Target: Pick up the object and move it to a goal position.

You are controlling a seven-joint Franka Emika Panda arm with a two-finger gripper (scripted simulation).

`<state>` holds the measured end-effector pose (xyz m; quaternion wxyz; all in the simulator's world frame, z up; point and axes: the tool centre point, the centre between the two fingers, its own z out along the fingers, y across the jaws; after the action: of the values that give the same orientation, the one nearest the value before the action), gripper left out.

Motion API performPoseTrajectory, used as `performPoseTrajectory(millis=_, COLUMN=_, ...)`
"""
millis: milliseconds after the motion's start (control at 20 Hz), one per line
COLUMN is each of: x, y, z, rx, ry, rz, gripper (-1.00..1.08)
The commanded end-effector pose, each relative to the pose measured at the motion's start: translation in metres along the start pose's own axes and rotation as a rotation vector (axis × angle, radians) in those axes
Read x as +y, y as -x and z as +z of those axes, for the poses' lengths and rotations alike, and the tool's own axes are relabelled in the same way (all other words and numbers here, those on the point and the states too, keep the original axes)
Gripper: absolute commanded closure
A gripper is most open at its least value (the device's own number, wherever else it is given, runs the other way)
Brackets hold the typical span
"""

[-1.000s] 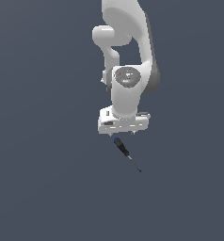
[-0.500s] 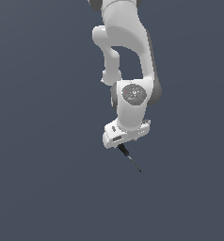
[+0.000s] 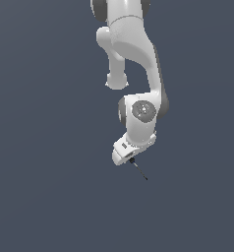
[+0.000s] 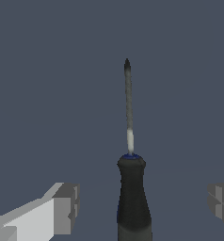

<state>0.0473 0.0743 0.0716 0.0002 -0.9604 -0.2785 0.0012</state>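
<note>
Lying under the white arm's gripper point(image 3: 130, 158), the slim black-handled screwdriver point(image 4: 131, 188) points its thin shaft away; fingers point(image 4: 67, 207) appear spread wide, neither touching the handle.

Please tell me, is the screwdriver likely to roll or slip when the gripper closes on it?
The screwdriver has a round, smooth-looking handle, so it could probably roll or twist between flat fingers. It looks slim and rigid, so likely light and stiff. The thin shaft offers little to grip; the handle seems safer.

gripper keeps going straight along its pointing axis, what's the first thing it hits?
The screwdriver already sits between the gripper fingers, which look spread wide, its shaft lying across that axis. Beyond the tip, only plain grey background shows; the handle and the surface under it block the way, though depth is unclear.
</note>
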Motion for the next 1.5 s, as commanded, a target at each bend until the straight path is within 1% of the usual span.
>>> performPoseTrajectory(millis=0, x=0.000, y=-0.003, z=0.004, rx=0.002, ry=0.001, rz=-0.026, gripper=-0.92)
performPoseTrajectory(millis=400, x=-0.001, y=-0.003, z=0.009, rx=0.001, ry=0.001, rz=-0.034, gripper=-0.92)
performPoseTrajectory(millis=850, x=-0.001, y=-0.003, z=0.049, rx=0.002, ry=0.001, rz=-0.039, gripper=-0.92)
performPoseTrajectory(millis=1150, x=-0.001, y=-0.004, z=0.056, rx=0.002, ry=0.001, rz=-0.040, gripper=-0.92)
performPoseTrajectory(millis=1200, x=-0.001, y=-0.004, z=0.056, rx=0.002, ry=0.001, rz=-0.040, gripper=1.08)
performPoseTrajectory(millis=1450, x=-0.001, y=-0.004, z=0.056, rx=0.002, ry=0.001, rz=-0.040, gripper=1.08)
